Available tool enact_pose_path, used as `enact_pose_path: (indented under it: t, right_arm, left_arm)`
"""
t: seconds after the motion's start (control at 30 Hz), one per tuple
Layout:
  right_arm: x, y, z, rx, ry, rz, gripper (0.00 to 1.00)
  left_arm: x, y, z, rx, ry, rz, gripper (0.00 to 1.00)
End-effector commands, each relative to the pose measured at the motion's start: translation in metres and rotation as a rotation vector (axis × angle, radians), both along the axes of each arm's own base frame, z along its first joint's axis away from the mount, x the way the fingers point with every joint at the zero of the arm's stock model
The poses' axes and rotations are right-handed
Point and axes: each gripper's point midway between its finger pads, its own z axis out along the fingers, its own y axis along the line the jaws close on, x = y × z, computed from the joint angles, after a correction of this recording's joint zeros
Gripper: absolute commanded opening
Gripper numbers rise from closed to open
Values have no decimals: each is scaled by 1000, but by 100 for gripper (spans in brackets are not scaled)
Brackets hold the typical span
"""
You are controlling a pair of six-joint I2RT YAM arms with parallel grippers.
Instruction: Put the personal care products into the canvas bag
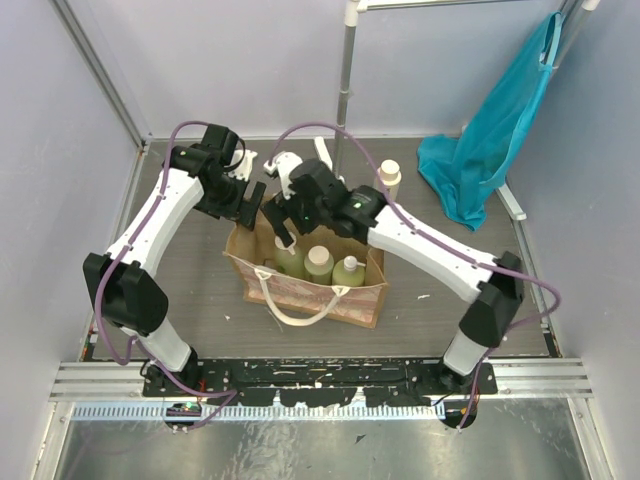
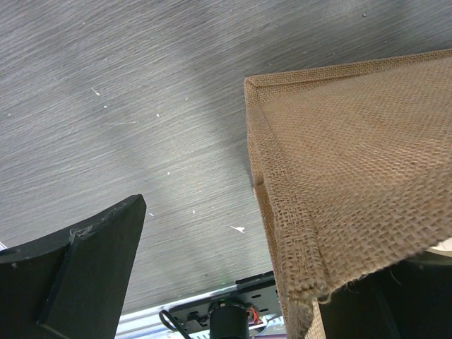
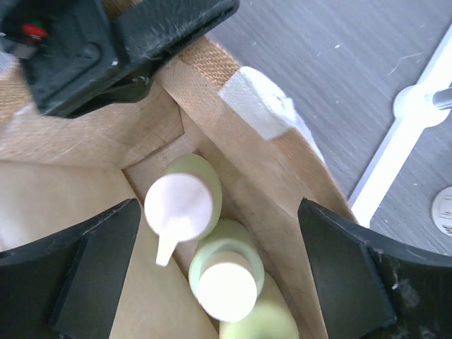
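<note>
Canvas bag point(image 1: 330, 300) in the middle of the counter point(image 1: 205, 285), mouth upward. Inside it, three in a row: left bottle point(image 1: 290, 260), middle bottle point(image 1: 318, 263), right bottle point(image 1: 348, 271), close together. Fourth bottle point(image 1: 389, 178) upright on the counter behind the bag, toward its right end. Cloth point(image 1: 480, 150) hanging at rear right, well apart. Left gripper point(image 1: 252, 205) at the bag's rear-left corner; right gripper point(image 1: 283, 222) just beside it, over the left bottle.

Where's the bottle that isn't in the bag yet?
Top view: the loose bottle stands a little right of centre, beyond the canvas bag, between the right arm and the teal cloth.
</note>
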Motion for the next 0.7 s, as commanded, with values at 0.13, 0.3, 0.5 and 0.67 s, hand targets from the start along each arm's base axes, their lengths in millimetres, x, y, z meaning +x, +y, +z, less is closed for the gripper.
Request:
enact_pose_path:
  t: [0.13,0.3,0.5,0.67]
  right_arm:
    - [1,-64,115,226,-151,-143,100]
    - [54,-128,117,216,-190,-428,100]
    - [106,-179,80,157,-117,-642,100]
    - [142,-217,44,86,-42,-770,100]
  left_arm:
    - [-2,2,5,-4,-22,2,98]
    - [0,1,5,-7,-25,-2,98]
    - [0,1,6,-6,-31,-2,98]
    - [2,3,6,-2,-43,2,98]
